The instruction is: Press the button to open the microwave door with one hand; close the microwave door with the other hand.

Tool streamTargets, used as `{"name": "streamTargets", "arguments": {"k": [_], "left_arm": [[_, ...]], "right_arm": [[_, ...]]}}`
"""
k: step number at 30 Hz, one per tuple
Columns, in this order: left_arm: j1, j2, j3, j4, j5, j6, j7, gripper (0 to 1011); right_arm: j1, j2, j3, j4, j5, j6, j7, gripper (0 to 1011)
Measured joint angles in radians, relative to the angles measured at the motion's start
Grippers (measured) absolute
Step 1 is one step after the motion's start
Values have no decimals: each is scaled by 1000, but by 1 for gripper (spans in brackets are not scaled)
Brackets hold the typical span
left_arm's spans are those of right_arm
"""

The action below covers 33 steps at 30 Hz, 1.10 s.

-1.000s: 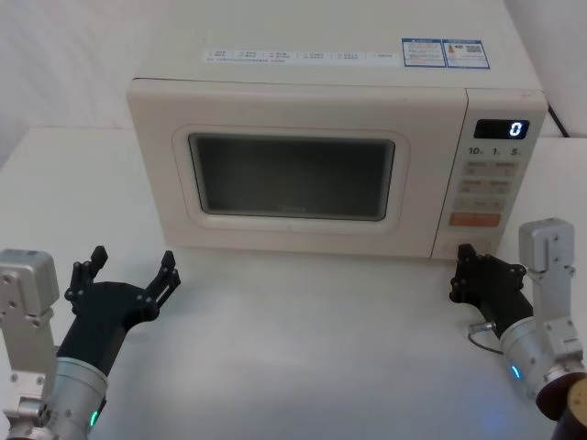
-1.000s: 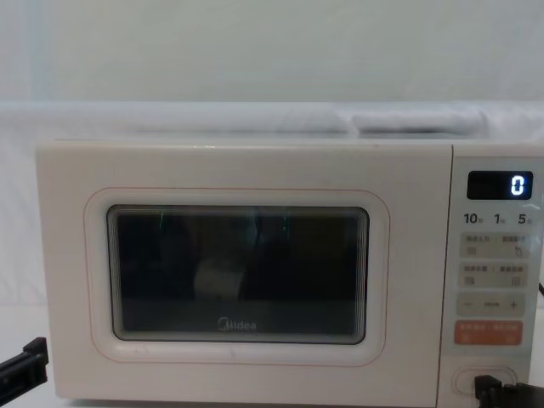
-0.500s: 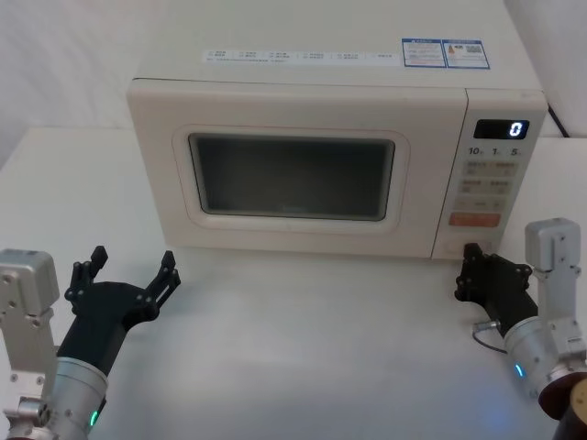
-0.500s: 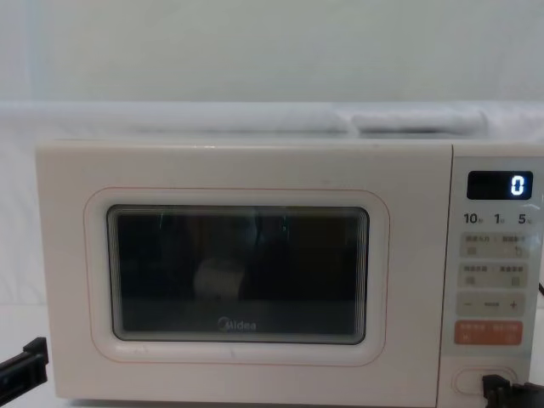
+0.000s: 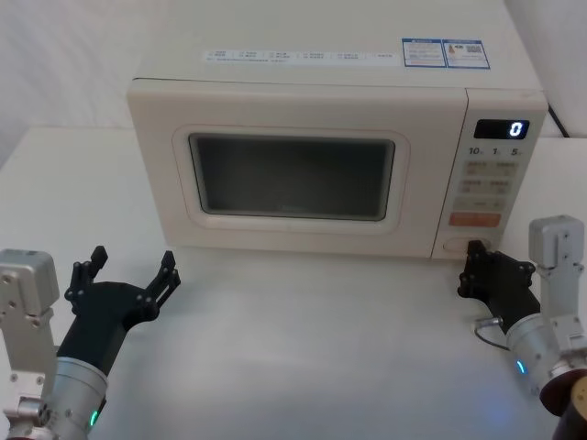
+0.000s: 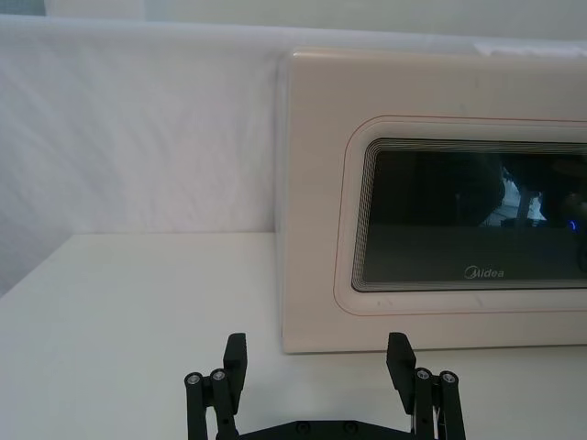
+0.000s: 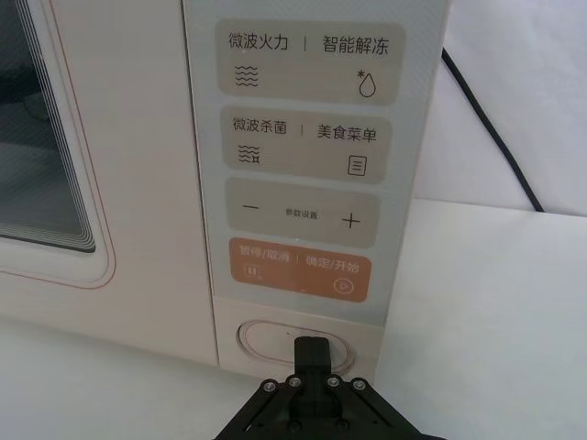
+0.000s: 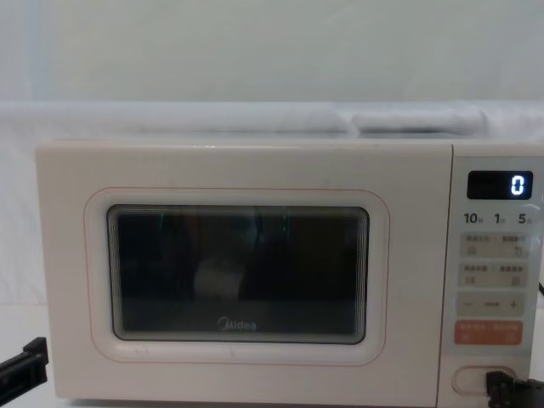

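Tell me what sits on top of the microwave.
In the head view, the microwave's flat cream top carries only stickers: a long white label strip and two blue-and-white labels near the front right. Nothing else rests there. The print is too small to read.

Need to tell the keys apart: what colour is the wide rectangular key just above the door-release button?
Orange key with white markings, above the cream button; clearest in the right wrist view.

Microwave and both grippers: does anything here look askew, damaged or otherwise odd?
Nothing stands out. The microwave door sits shut and flush, the display reads 0. The right gripper, fingers together, points at the button; the left gripper waits open on the left side of the table.
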State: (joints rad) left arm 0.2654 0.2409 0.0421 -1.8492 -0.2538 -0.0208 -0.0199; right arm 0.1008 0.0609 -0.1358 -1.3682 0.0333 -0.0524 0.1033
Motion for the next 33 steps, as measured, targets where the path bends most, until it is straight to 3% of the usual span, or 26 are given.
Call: {"name": "streamTargets", "arguments": {"k": [33], "left_arm": [[0,0,0,0,0,0,0,1001]], "right_arm": [[31,-7,-14,29,-1,-1,9,0]]}}
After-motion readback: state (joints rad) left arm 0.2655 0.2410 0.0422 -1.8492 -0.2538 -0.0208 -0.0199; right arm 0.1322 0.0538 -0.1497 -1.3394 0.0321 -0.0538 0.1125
